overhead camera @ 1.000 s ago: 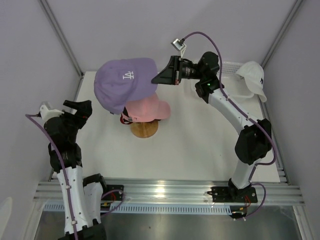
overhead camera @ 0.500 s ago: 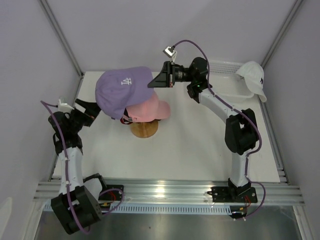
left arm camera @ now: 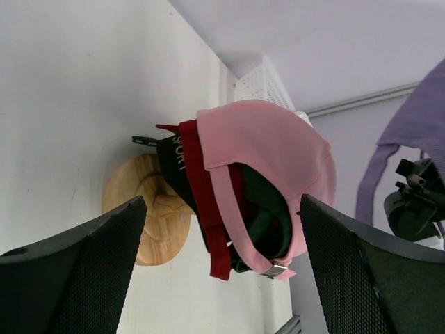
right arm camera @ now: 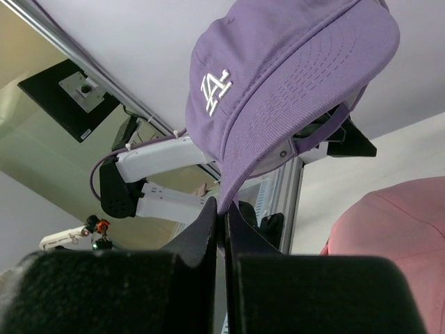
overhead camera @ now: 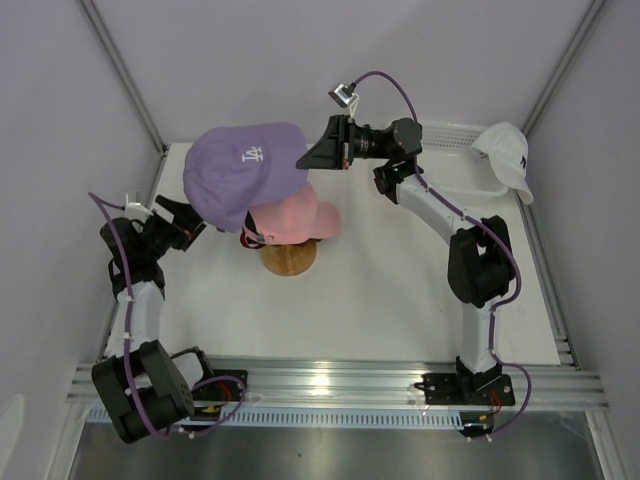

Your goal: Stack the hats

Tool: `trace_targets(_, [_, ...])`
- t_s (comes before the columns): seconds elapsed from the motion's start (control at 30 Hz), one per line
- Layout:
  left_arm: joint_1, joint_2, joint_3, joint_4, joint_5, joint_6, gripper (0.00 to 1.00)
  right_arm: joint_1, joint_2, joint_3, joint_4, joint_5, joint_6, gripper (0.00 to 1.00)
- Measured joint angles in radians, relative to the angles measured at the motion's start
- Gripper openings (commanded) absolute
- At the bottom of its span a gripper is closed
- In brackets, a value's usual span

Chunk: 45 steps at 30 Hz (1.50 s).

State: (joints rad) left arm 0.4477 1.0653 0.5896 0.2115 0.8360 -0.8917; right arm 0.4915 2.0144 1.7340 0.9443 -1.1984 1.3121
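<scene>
My right gripper is shut on the brim edge of the lavender cap, holding it in the air above and to the left of the stack. In the right wrist view the brim of the lavender cap is pinched between the shut jaws of the right gripper. The pink cap tops the stack on the wooden stand, with the red cap and the black cap under it. My left gripper is open, left of the stack, holding nothing. A white cap rests on the basket's rim.
The white mesh basket sits at the back right corner. Side walls and slanted frame bars close in the table on the left and right. The rail with both arm bases runs along the near edge.
My left arm has swung in from the left edge toward the stack, its gripper still open. The right gripper has carried the lavender cap slightly left and turned it.
</scene>
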Motion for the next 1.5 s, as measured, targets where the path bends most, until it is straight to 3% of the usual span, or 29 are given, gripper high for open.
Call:
trace_targets(0.43, [-0.004, -0.085, 0.002, 0.080, 0.068, -0.071, 0.95, -0.010, 0.002, -0.019, 0.060, -0.008, 0.042, 0.00])
trace_targets(0.63, [-0.091, -0.067, 0.009, 0.124, 0.095, -0.088, 0.94, -0.001, 0.002, -0.019, 0.082, -0.008, 0.050, 0.00])
trace_targets(0.77, [-0.148, -0.035, 0.023, 0.131, 0.094, -0.090, 0.89, 0.010, 0.003, -0.019, 0.083, -0.008, 0.050, 0.00])
trace_targets(0.87, [-0.159, -0.021, 0.026, 0.131, 0.092, -0.098, 0.78, 0.015, 0.005, -0.019, 0.085, -0.008, 0.051, 0.00])
trace_targets(1.13, [-0.159, -0.002, 0.026, 0.192, 0.107, -0.159, 0.68, 0.029, 0.029, -0.019, 0.158, -0.007, 0.113, 0.00])
trace_targets(1.23, [-0.159, -0.005, 0.026, 0.240, 0.130, -0.200, 0.51, 0.034, 0.042, -0.019, 0.167, -0.006, 0.121, 0.00])
trace_targets(1.3, [-0.159, -0.016, 0.026, 0.245, 0.139, -0.208, 0.29, 0.035, 0.047, -0.019, 0.167, -0.006, 0.121, 0.00])
trace_targets(1.33, [-0.160, -0.025, 0.026, 0.237, 0.139, -0.208, 0.01, 0.035, 0.049, -0.019, 0.167, -0.006, 0.119, 0.00])
trace_targets(1.5, [-0.163, -0.097, 0.104, -0.005, 0.053, -0.081, 0.01, 0.021, 0.051, -0.024, 0.084, 0.000, 0.035, 0.00])
